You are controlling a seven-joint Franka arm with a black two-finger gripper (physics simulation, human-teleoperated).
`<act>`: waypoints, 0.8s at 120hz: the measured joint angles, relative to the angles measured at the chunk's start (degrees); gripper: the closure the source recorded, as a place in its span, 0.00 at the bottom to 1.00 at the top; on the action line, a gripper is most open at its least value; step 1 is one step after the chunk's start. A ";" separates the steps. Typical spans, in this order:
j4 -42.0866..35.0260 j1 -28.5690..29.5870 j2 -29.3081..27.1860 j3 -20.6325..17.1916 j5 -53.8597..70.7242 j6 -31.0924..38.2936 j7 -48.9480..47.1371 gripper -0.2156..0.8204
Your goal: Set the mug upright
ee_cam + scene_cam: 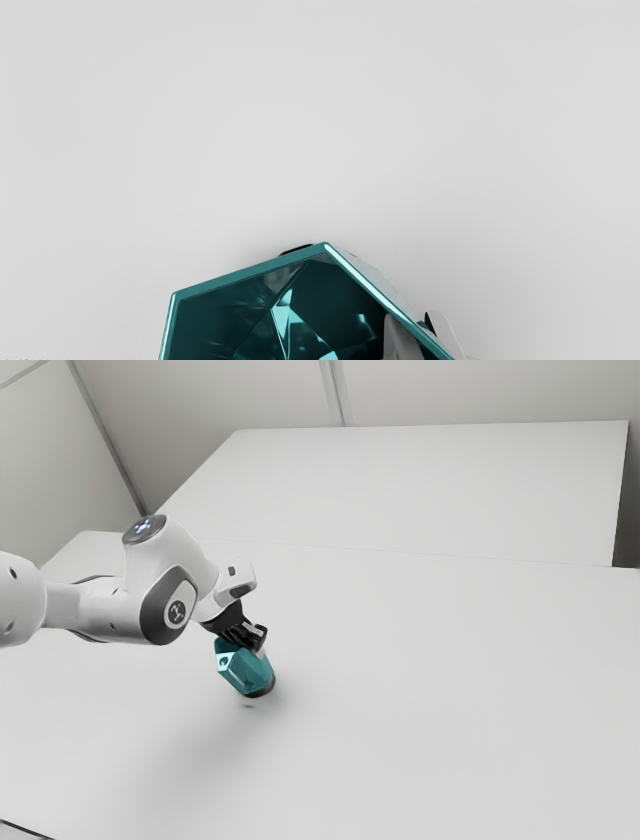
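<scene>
Mug [246, 668] tilted, gripped by its wall in your gripper [256, 647]

Wrist view: your gripper grasps the mug by the wall at its mouth, one finger [400, 340] inside, the other [446, 332] outside, the wall pinched between them. You look into the mug's open, angular teal mouth.

Exterior view: the mug is at your fingertips, leaning, its dark base [262, 691] low and toward the exterior view's right. It is not upright. You cannot tell for certain whether the base touches the white table [420, 690]. Your arm [100, 608] reaches in from the exterior view's left. Beyond lie a second pale surface [420, 490], then the wall [470, 390].
</scene>
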 joint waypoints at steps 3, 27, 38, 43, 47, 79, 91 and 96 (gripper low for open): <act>0.00 0.00 0.06 -0.02 -0.01 0.03 -0.16 0.97; 0.00 -0.11 0.34 -0.07 -0.50 0.09 -0.66 0.78; 0.00 -0.12 0.30 -0.07 -0.62 0.08 -0.74 0.66; 0.03 -0.11 0.20 -0.07 -0.65 0.09 -0.76 0.61; 0.09 -0.11 0.06 -0.07 -0.67 0.10 -0.78 0.58; 2.40 -0.09 -2.70 -0.10 -0.47 -0.77 -0.72 0.40; 10.89 0.01 -0.61 -0.71 0.04 -6.46 -0.23 0.33; 16.37 0.00 1.03 -0.85 0.57 -10.48 -0.04 0.31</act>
